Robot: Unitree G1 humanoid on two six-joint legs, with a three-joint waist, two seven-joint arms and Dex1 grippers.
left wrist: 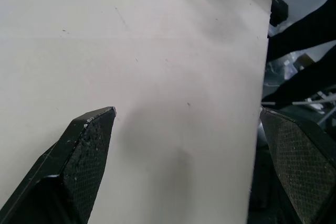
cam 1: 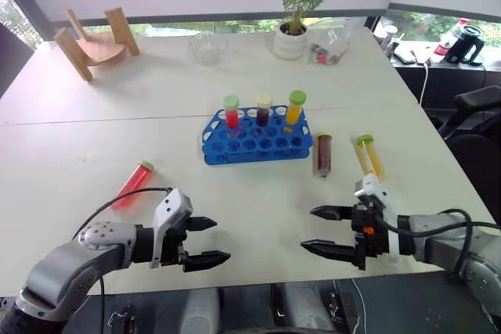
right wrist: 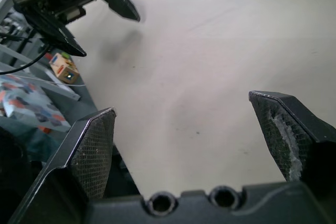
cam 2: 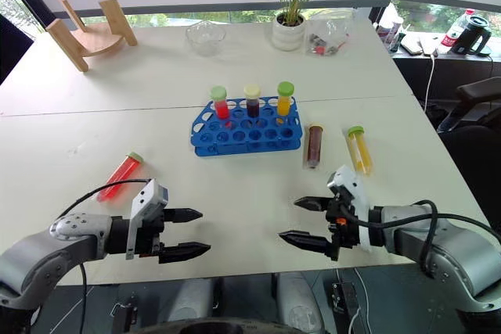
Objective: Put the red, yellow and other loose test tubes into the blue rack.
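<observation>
Both arms reach in low over the near edge of the white worktop (cam 1: 94, 138), forearms roughly level, tips angled inward toward each other and slightly down. Left tool (cam 1: 205, 242) sits at the near left, fingers spread wide, nothing between them; its wrist view has bare worktop under the two black fingertips (left wrist: 89, 145). Right tool (cam 1: 323, 231) is at the near right, jaws also spread wide and empty; in its wrist view the left tool is across from it over the worktop edge. Blue rack (cam 1: 254, 140) stands mid-worktop, well ahead of both tools, with three capped tubes upright in its back row: a red-filled tube (cam 1: 232, 113), a dark-filled tube (cam 1: 264, 109) and an orange-filled tube (cam 1: 294, 109). Loose tubes lie flat on the worktop: the red tube (cam 1: 135, 184) with a green cap is left of the rack, just ahead of the left arm; the brown tube (cam 1: 323, 154) is just right of the rack; the yellow tube (cam 1: 369, 156) with a green cap is further right, just ahead of the right tool, not touching it. No readable labels or writing on tubes, rack or tools. Far side of the worktop: wooden stand (cam 1: 95, 41), clear bowl (cam 1: 207, 46), potted plant (cam 1: 297, 5).
</observation>
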